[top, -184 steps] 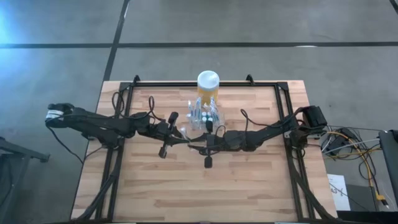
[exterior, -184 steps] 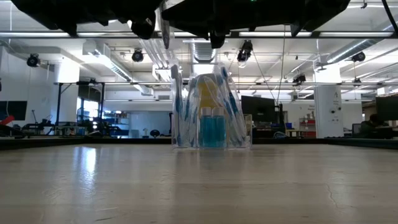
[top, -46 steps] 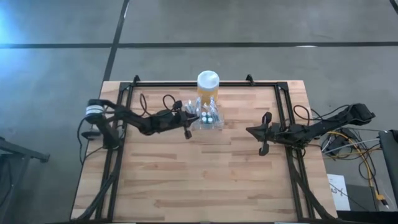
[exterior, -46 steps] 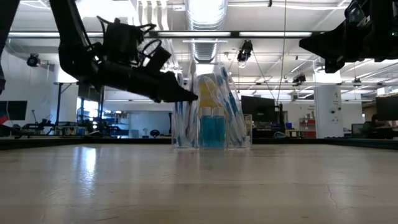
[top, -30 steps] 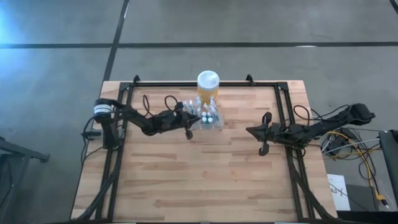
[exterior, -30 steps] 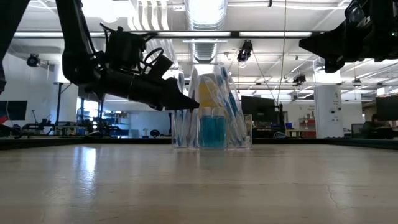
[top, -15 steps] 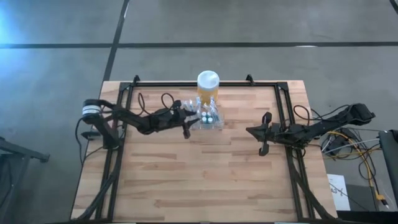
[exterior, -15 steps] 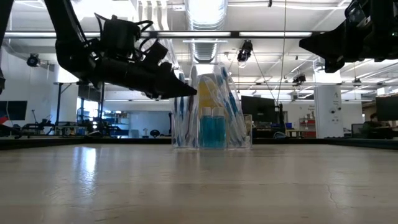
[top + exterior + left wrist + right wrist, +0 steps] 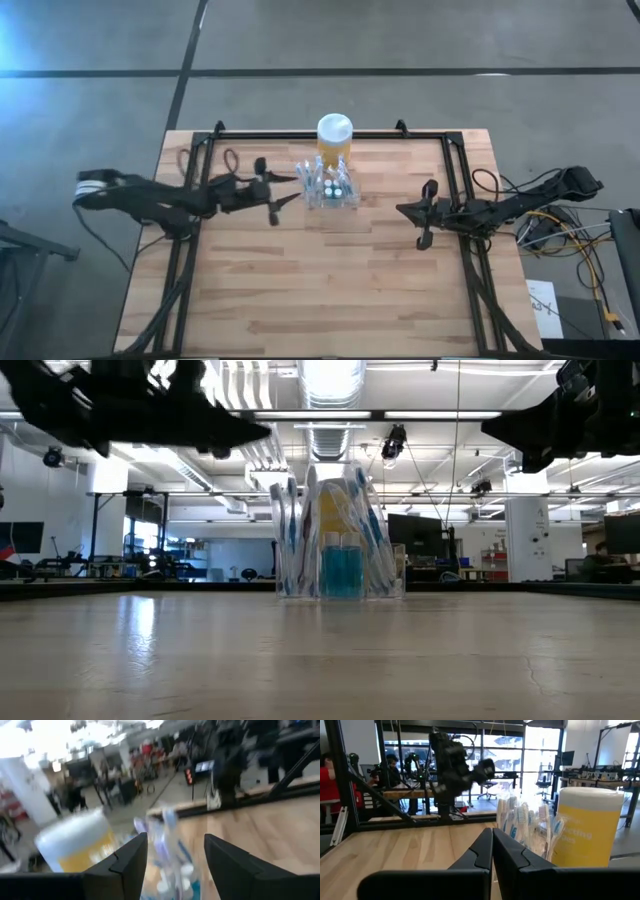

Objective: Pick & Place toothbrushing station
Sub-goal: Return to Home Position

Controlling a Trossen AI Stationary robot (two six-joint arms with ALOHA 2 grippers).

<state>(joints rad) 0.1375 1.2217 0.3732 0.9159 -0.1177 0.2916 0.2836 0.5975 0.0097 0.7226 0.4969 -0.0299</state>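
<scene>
— Where did the toothbrushing station (image 9: 331, 191) stand?

— Upright on the wooden table (image 9: 300, 290), near the middle of its far edge. The yellow jar (image 9: 335, 134) with the white lid stood just behind it; whether the two touched, I could not tell.

— Was anything in it?

— Yes. Several toothbrushes (image 9: 521, 818) stood in it with their heads up, and from table height two small bottles of blue liquid (image 9: 341, 571) showed through the clear wall.

— And the left gripper (image 9: 297, 188)?

— It hung over the table on the left of the station, near it but clear of it. From table height it sat higher than the station's top. In its own wrist camera the two fingers (image 9: 131, 856) stood wide apart with nothing between them, and the station and the jar showed beyond the gap.

— Was the right gripper (image 9: 402, 210) doing anything?

— It waited over the right part of the table, well apart from the station and raised off the wood. Its fingers (image 9: 481, 851) were pressed together and held nothing. They pointed toward the station.

— Anyone about?

— A person in a red top (image 9: 326, 782) showed in the room beyond the table.
</scene>
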